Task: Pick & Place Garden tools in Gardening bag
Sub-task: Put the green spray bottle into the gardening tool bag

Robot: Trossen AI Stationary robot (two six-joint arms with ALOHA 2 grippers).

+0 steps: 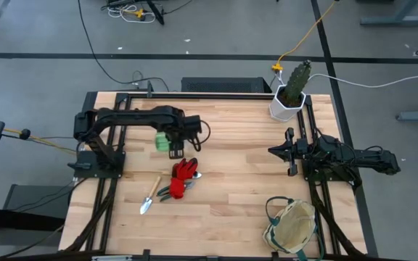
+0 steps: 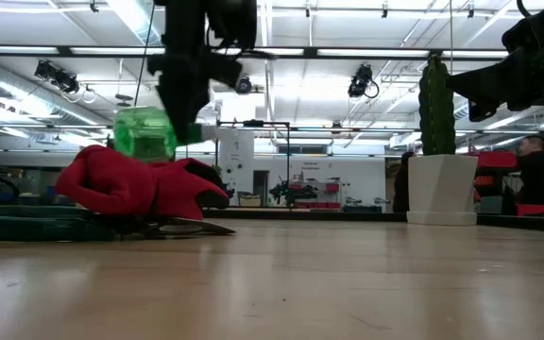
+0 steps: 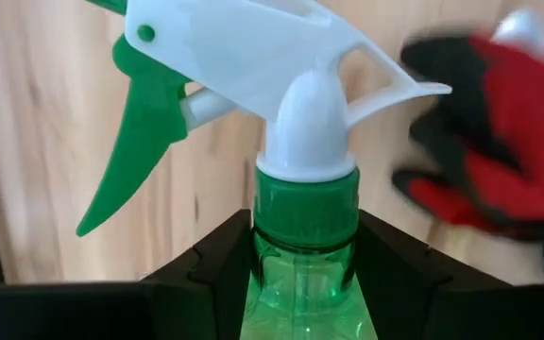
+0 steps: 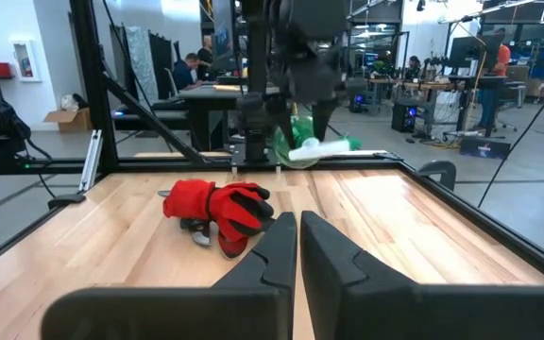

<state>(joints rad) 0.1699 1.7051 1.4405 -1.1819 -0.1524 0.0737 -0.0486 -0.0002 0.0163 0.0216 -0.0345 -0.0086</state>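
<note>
My left gripper (image 1: pixel 174 143) is shut on the green-and-white spray bottle (image 1: pixel 164 141), above the table's left middle. The bottle also shows in the low view (image 2: pixel 144 132). The red-and-black gloves (image 1: pixel 184 172) lie just nearer, on the dark-handled pruners (image 1: pixel 167 192). The wooden-handled trowel (image 1: pixel 149 197) lies flat beside them. The beige gardening bag (image 1: pixel 292 226) stands at the near right, its mouth up. My right gripper (image 4: pixel 297 247) is shut and empty at the table's right side (image 1: pixel 273 151). My left gripper pinches the bottle's green neck (image 3: pixel 305 241), just below the white spray head, between its two fingers (image 3: pixel 206 279). The white head and green trigger (image 3: pixel 140 142) stick out past the fingertips. The bottle is lifted clear of the table, above the gloves' height in the low view.
A green cactus in a white hexagonal pot (image 1: pixel 289 101) stands at the far right corner. Bare wooden tabletop (image 1: pixel 238 167) lies between the tools and the bag. People and benches show in the room beyond the table.
</note>
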